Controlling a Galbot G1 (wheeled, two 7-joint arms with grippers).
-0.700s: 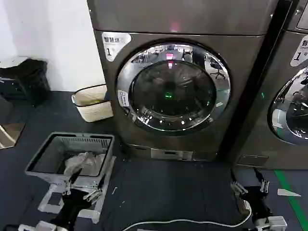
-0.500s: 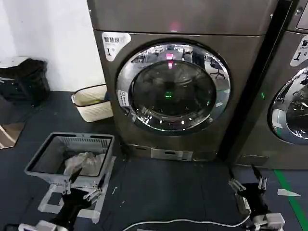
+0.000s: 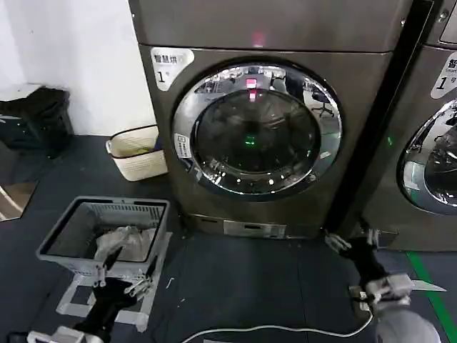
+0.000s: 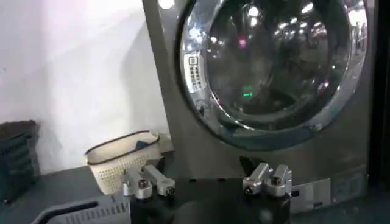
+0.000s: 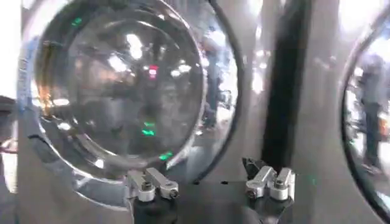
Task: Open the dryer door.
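Two grippers show low in the head view, both with fingers spread apart and nothing held between them. The right gripper is raised in front of the lower right corner of the dryer, its fingertips near the base panel but not touching the machine; in its own wrist view the right gripper faces the dryer door from close by, apart from the chrome rim. The left gripper hangs low over the front edge of a grey laundry basket holding a crumpled pale cloth; in the left wrist view the left gripper points toward the machine from farther off.

The dryer door sits shut and flush in the front of the dryer, its wide chrome rim unbroken around the dark domed glass, with a small white sticker on the rim's left side. A white shield-shaped "1" sticker sits above the door to the left. Beside the dryer's left flank stands a cream woven basket; to its right is a second machine, partly seen. A white cable lies across the dark floor.
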